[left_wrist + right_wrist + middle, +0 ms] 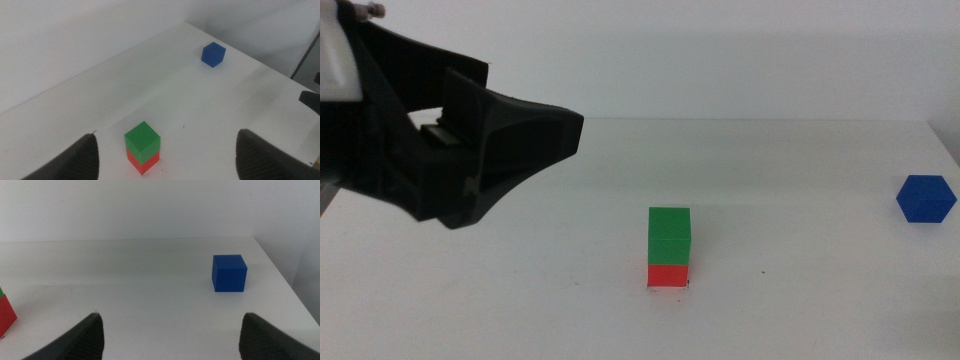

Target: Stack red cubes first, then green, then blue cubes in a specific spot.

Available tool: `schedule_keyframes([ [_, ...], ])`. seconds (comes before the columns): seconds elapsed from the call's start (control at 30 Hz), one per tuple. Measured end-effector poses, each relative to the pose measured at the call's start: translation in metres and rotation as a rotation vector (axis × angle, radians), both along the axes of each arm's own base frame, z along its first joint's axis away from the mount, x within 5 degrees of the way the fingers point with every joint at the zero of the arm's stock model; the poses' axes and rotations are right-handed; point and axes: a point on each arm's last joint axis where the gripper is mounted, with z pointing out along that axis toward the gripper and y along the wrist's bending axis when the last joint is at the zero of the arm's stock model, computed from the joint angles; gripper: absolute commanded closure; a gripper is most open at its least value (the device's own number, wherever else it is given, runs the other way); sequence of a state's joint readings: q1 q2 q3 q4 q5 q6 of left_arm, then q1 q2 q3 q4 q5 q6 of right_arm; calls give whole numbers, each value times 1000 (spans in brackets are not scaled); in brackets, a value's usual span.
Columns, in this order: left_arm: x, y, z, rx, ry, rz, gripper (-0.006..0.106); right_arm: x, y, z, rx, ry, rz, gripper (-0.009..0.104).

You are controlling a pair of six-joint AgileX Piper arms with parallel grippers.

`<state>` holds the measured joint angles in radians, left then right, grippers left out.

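The green cube (670,235) sits on top of the red cube (668,274) near the table's middle; the left wrist view shows the same pair, green cube (142,142) over red cube (143,162). The blue cube (926,198) lies alone at the far right, also seen as blue cube (213,54) and blue cube (229,273). My left gripper (535,140) hovers raised at the left, away from the stack, open and empty (165,160). My right gripper (170,337) is open, empty, well short of the blue cube, and outside the middle view.
The white table (800,300) ends at a right edge just past the blue cube. A pale wall rises behind its far edge.
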<state>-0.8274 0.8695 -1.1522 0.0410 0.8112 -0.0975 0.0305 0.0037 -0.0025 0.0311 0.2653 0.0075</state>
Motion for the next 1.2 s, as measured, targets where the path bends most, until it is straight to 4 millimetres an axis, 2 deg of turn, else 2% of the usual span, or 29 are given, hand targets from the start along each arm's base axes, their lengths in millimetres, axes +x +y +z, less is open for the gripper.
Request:
schedule_keyframes([
  [0.27,17,-6,-2,39,31,59,7,0,0,0,0,0,0,2],
  [0.47,17,-5,2,24,18,67,7,1,0,6,49,-61,-4,2],
  [0.63,17,-5,1,30,33,67,7,0,0,30,180,-204,-9,2],
  [0.73,17,-5,1,28,30,67,7,2,2,72,192,-139,0,2],
  [0.8,17,-6,3,18,20,66,7,13,4,102,188,-5,4,2],
  [0.87,18,-6,4,12,7,67,7,30,5,122,175,155,5,2],
  [0.97,18,-6,4,12,1,68,7,58,7,140,162,331,3,2],
  [1.1,18,-5,4,13,-3,70,7,97,9,148,164,448,-3,2],
  [1.2,17,-4,5,10,-6,69,7,122,11,141,191,504,-6,2],
])
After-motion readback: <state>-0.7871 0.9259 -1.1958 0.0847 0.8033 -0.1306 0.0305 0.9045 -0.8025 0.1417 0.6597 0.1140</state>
